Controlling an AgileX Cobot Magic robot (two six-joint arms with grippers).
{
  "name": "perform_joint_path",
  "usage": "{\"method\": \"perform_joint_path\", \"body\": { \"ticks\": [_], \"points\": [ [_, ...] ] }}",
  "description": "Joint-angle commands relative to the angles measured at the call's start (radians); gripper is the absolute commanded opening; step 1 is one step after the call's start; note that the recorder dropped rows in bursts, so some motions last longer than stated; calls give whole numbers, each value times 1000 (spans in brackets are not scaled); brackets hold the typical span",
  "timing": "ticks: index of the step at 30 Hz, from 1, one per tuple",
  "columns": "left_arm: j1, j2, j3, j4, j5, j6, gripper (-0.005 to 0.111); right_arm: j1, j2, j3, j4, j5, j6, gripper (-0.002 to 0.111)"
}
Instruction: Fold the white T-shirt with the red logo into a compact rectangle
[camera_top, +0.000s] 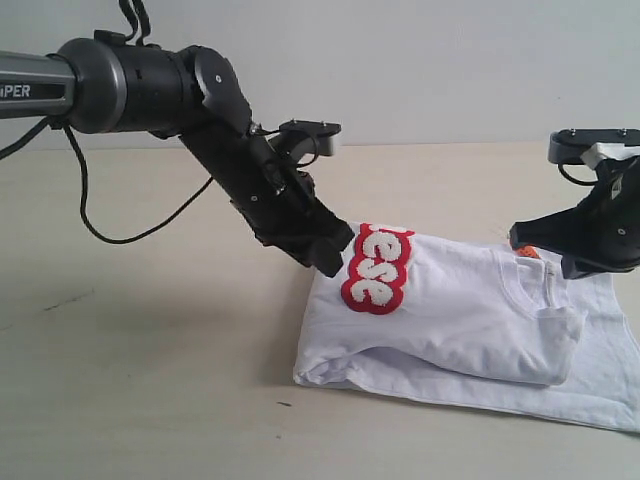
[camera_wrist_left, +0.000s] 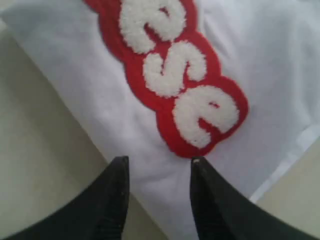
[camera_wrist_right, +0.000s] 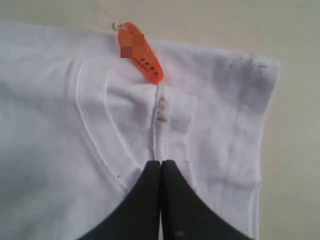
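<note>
On the table (camera_top: 150, 400) we see the white T-shirt (camera_top: 460, 310) lying partly folded, the red logo (camera_wrist_left: 175, 75) face up — our left gripper (camera_wrist_left: 159, 162) poised just beside it with fingers spread, our right gripper (camera_wrist_right: 161, 164) at the collar (camera_wrist_right: 95, 120), fingers pressed together.

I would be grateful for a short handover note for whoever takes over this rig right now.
Left gripper: open, tips by the red logo, holding nothing.
Right gripper: shut at the collar near the orange tag; any pinch of cloth is unclear.
White T-shirt: on the table, partly folded, lower layer sticking out.
Left to do: fold down to a compact rectangle.
</note>
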Motion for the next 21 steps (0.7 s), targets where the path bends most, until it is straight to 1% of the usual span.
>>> {"method": "perform_joint_path", "body": {
  "ticks": [1,4,9,11,15,19,21],
  "points": [
    [-3,13,1,13,-61,-20,40,-2,-5,-2,61,31,-44,0],
    [-8,49,1,-36,-100,-20,40,-2,-3,0,72,48,-44,0],
    [-35,107,1,-57,-125,-18,40,-2,31,0,72,23,-49,0],
    [-48,118,1,-92,-135,-15,40,-2,55,0,72,21,-49,0],
    [-81,138,1,-137,-199,31,40,-2,97,0,74,2,-49,0],
    [-99,162,1,-92,-220,16,39,-2,110,-2,75,0,-49,0],
    [-99,171,1,-19,-228,-73,37,-2,110,-2,75,-4,-49,0]
  ]
}}
